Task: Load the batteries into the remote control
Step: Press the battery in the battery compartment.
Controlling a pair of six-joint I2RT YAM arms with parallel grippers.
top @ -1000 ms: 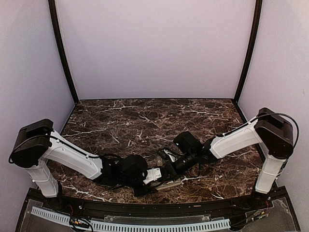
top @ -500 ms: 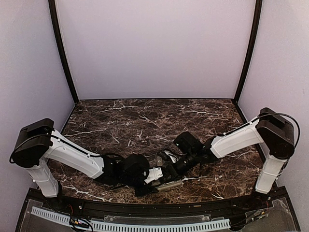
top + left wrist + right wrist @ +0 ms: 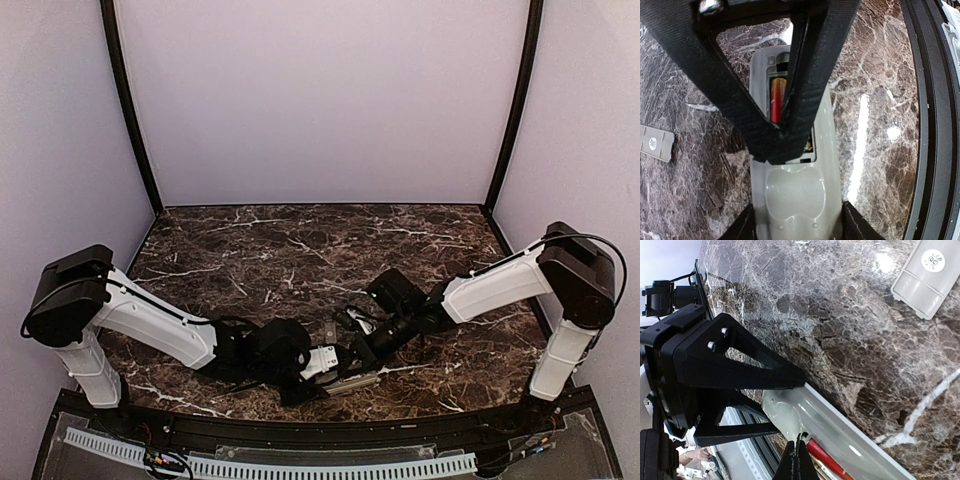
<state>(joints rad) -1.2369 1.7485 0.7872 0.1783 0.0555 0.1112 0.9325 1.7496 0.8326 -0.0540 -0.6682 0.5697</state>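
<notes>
The remote control (image 3: 795,200) lies near the table's (image 3: 300,250) front edge, grasped across its width by the left gripper (image 3: 797,227). The left wrist view shows a red battery (image 3: 777,97) in its open compartment. Both wrist views show the right gripper (image 3: 799,460) clenched beside the battery, and the detached cover (image 3: 927,277) lying well apart.

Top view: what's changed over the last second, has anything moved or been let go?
The right arm shifted its wrist slightly to the right, with the shut right gripper still poised at the remote's open bay. Nothing was grabbed or released. The left gripper stays clamped on the remote, which has not moved, and a battery sits in the bay.
</notes>
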